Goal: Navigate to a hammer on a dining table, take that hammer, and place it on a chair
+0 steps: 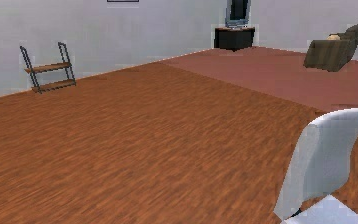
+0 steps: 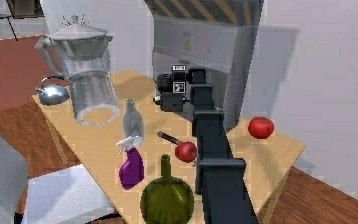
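Bench [image 2: 277, 160]: pale wood, crowded. My arm [image 2: 219, 170] reaches across its middle. White chair [image 1: 322, 160] stands close by the bench, the likely drop place. On the bench, by size: tall glass jug [image 2: 87, 75], green bottle [image 2: 167, 200], purple spray bottle [image 2: 132, 165], clear bottle [image 2: 134, 122], metal kettle [image 2: 52, 93], two red round things [image 2: 261, 127]. Smallest: a thin dark stick [image 2: 169, 136], just beside the nearer red one and a little way off the arm's left side. I judge it the hammer's handle. Hand [image 2: 163, 80] sits out toward the bench's far edge, beyond the stick. Fingers' state and any load: cannot tell. Risks: lowering from here would miss the handle; drawing back too low could send the red thing rolling off or tip the clear bottle.
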You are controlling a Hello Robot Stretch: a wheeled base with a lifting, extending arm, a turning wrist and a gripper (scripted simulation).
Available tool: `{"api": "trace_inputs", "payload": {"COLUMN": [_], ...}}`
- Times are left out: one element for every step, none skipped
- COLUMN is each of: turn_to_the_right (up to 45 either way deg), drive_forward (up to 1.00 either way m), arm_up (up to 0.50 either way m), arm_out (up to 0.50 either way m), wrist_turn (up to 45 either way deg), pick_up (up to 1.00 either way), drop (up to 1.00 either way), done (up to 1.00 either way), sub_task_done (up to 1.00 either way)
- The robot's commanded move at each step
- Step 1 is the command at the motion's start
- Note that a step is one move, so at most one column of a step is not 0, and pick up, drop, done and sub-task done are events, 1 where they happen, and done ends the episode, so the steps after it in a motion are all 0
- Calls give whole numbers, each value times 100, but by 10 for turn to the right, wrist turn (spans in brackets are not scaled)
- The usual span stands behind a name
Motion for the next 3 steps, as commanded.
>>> {"api": "trace_inputs", "payload": {"turn_to_the_right": [0,0,0], "drive_forward": [0,0,0], "arm_up": [0,-30,0], "arm_out": [0,0,0], "wrist_turn": [270,0,0], "pick_up": [0,0,100], "drop": [0,0,0], "done": [0,0,0], "sub_task_done": [0,0,0]}}
